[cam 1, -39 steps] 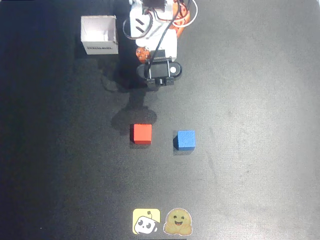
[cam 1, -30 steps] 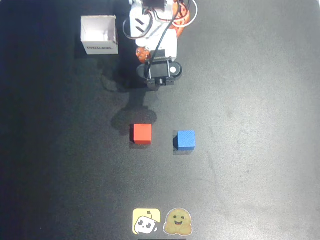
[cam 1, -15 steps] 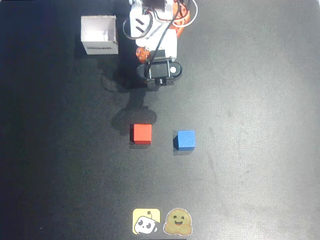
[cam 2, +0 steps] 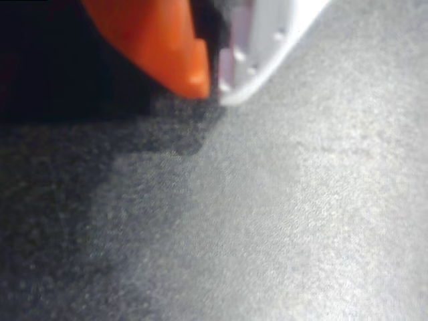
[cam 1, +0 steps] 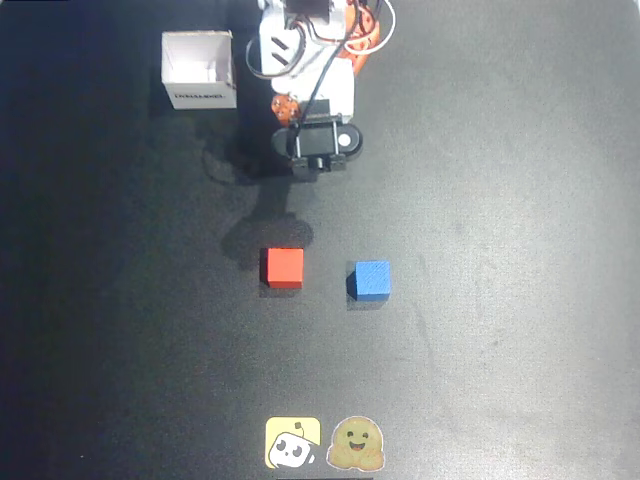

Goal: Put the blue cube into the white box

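Blue cube (cam 1: 372, 280) sits square on the dark table (cam 1: 500, 300), no long axis, just right of the red cube (cam 1: 283, 267) overhead; the white box (cam 1: 199, 70) stands well apart, upper left. Our wrist view shows the gripper (cam 2: 212, 81) with its orange and white tips together, empty.

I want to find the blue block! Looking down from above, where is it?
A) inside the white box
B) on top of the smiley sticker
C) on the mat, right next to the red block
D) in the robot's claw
C: in the overhead view the blue cube sits on the dark mat just right of the red cube, with a small gap between them, far from the white box.
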